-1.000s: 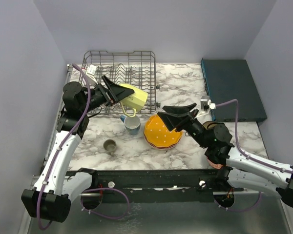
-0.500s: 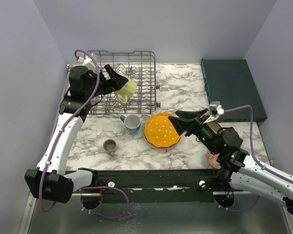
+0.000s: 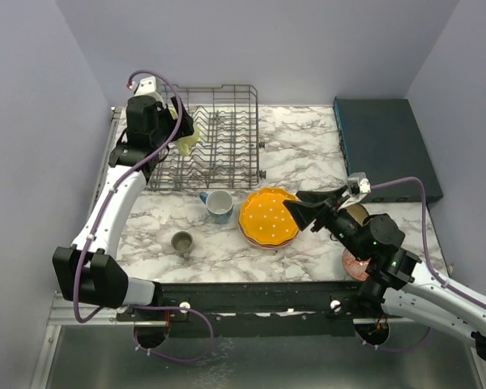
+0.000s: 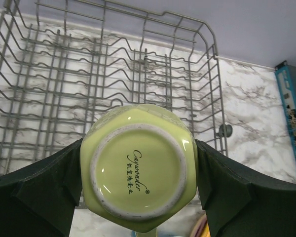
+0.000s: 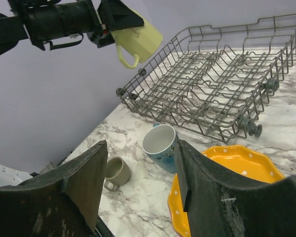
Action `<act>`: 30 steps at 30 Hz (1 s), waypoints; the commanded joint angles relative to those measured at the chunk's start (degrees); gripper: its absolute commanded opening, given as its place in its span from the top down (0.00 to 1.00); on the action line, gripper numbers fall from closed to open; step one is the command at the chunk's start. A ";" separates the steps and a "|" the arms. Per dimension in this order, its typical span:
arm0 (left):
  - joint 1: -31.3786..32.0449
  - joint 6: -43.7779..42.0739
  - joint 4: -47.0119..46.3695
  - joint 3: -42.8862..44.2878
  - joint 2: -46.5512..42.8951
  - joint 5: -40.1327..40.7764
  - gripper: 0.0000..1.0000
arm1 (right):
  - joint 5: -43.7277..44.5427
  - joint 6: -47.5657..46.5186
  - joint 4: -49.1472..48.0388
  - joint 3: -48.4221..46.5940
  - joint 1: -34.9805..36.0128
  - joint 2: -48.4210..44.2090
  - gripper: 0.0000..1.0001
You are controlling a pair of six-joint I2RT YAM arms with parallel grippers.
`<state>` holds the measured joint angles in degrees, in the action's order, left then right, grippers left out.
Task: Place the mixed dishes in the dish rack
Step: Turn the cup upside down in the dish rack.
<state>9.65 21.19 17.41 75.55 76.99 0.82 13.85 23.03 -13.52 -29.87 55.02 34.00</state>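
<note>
Over the rack (image 3: 227, 121), at its left end: my left gripper (image 3: 181, 134) is clamped wide around the yellow mug (image 4: 138, 170), one pad on each side wall. The mug's base faces my wrist camera and its mouth is tipped toward the wires. My right gripper (image 3: 298, 203) hangs with its jaws parted and holding nothing, just beside the orange plate (image 3: 267, 219), which lies on top of another plate.

The mug is the risk, as I judge it. Its handle hangs below the body and could snag a tine on the way down. If I let go from this height and tilt, it could roll across the wires or chip against them. My grip is on smooth glazed sides, so a knock on the rack wall might twist the mug loose.

On the right, the plate gives my jaws only a thin rim. A poor bite could slide off it or push the plate into the blue mug (image 3: 219, 206), which stands just beside it.

- **Mugs:** three, the yellow one in my grip, the blue one, and a grey mug (image 3: 181, 241) near the front edge.
- **Plates:** at least three, the orange one, one with a reddish rim beneath it, and a pink one (image 3: 355, 263) mostly hidden under my right arm.
- **Bowls:** possibly one, a dark brown dish (image 3: 356, 212) beside that arm, though I cannot tell for sure.
- **Racks:** one, with no dish resting in it yet.
- **Other:** one teal box (image 3: 385, 150) to the far right.
</note>
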 commanded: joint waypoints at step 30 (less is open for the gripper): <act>-16.37 -4.65 -21.92 21.33 36.54 0.05 1.00 | -3.57 1.78 7.68 -2.61 -0.21 -0.07 0.37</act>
<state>-5.52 14.76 0.08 90.26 110.52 3.25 10.83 23.99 -6.79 -31.75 55.02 33.10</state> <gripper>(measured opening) 0.855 0.626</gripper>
